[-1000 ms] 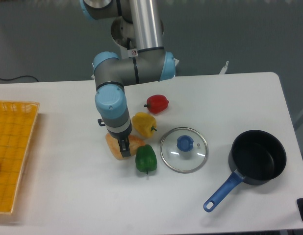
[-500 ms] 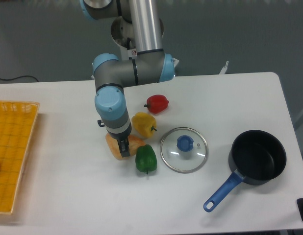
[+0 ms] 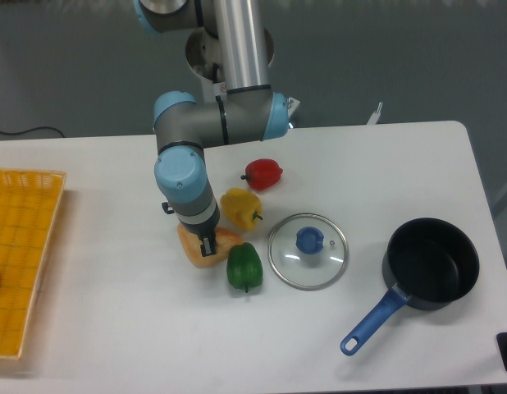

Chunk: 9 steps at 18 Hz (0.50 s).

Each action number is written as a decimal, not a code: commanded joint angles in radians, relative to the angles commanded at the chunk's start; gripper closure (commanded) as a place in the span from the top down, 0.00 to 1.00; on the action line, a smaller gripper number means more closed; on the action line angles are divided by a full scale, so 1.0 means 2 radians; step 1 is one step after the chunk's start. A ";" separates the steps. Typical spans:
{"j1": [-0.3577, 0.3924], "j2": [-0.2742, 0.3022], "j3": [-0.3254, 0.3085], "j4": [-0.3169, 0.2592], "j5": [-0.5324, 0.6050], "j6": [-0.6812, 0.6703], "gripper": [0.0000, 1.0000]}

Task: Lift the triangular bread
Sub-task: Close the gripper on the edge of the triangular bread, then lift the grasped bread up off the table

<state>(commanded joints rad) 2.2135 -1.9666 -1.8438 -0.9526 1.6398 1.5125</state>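
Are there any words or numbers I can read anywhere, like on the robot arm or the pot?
No text can be read.
Small round red-and-white sticker on the robot arm: too small and blurred to read.
Black pot, glass lid, peppers, bread: no writing shows.

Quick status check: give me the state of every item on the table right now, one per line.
triangular bread: on the table, tool at it
tool: down on the bread, grip unclear
yellow pepper: lying beside the bread
green pepper: lying beside the bread
red pepper: lying apart
glass lid: flat, off the pot
pot: upright, uncovered, empty
yellow tray: at table's left edge
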 joint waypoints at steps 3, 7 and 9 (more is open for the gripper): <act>0.000 0.005 0.006 -0.002 -0.002 0.001 0.00; -0.002 0.023 0.007 -0.018 0.000 -0.005 0.00; -0.002 0.039 0.007 -0.039 0.000 -0.011 0.00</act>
<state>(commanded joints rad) 2.2089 -1.8885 -1.8300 -1.0306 1.6398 1.4911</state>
